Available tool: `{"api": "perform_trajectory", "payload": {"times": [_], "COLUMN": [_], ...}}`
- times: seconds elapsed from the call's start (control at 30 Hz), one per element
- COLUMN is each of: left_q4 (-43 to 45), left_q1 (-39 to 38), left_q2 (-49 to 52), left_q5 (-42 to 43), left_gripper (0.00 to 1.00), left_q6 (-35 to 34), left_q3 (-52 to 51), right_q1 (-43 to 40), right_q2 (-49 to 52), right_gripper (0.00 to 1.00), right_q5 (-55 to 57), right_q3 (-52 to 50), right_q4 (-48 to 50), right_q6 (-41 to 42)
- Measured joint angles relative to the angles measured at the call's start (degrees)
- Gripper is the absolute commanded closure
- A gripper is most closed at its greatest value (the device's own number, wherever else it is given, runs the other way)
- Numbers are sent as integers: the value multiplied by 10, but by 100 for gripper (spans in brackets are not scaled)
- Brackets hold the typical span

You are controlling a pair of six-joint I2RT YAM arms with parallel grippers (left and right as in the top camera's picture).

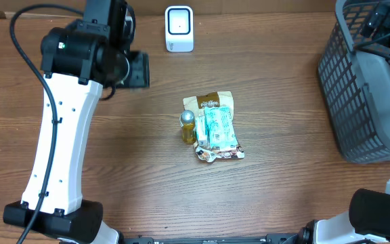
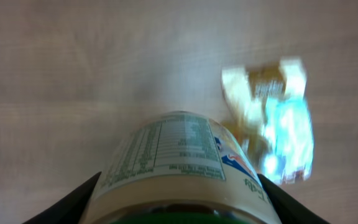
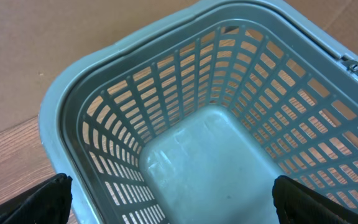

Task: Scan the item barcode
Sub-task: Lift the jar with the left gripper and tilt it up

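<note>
Jar [image 2: 179, 165], clamped in the left gripper [image 2: 178, 214] near the scanner's [image 1: 179, 28] left side, probably wants turning slowly until its barcode, unseen on the side showing, faces the scanner window; right gripper [image 3: 173, 208] hangs wide open above the basket [image 3: 204, 162], far right of the scanner.

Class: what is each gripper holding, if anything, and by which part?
The left gripper clamps a labelled jar by its sides. The right gripper holds nothing, open above the basket.
</note>
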Motion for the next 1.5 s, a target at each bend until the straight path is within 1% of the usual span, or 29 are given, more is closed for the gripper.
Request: {"api": "perform_trajectory", "payload": {"times": [0.13, 0.17, 0.23, 0.3, 0.37, 0.43, 0.5, 0.67, 0.73, 0.83, 0.97, 1.2, 1.5], "left_q4": [-33, -38, -42, -43, -40, -36, -33, -34, -32, -6, 33, 102, 109], "left_q1": [-12, -14, -14, -14, -14, -14, -15, -15, -15, -16, -26, -63, -77], "left_q2": [0, 0, 0, 0, 0, 0, 0, 1, 1, 1, 1, 1, 1], "left_q5": [20, 35, 68, 112, 152, 184, 206, 240, 258, 302, 370, 481, 567], "left_gripper": [80, 78, 77, 77, 77, 73, 73, 91, 95, 96, 96, 96, 96], "left_q6": [0, -2, -8, -28, -64, -118, -193, -405, -472, -544, -587, -609, -617], "left_q3": [-15, -21, -34, -51, -70, -92, -118, -176, -188, -195, -197, -197, -197], "right_q1": [0, 0, 0, 0, 0, 0, 0, 0, 0, 0, 0, 0, 0], "right_q2": [0, 0, 0, 0, 0, 0, 0, 0, 0, 0, 0, 0, 0], "right_gripper": [0, 0, 0, 0, 0, 0, 0, 0, 0, 0, 0, 0, 0], "right_q5": [0, 0, 0, 0, 0, 0, 0, 0, 0, 0, 0, 0, 0], "right_q3": [0, 0, 0, 0, 0, 0, 0, 0, 0, 0, 0, 0, 0], "right_q4": [0, 0, 0, 0, 0, 0, 0, 0, 0, 0, 0, 0, 0], "right_q6": [0, 0, 0, 0, 0, 0, 0, 0, 0, 0, 0, 0, 0]}}
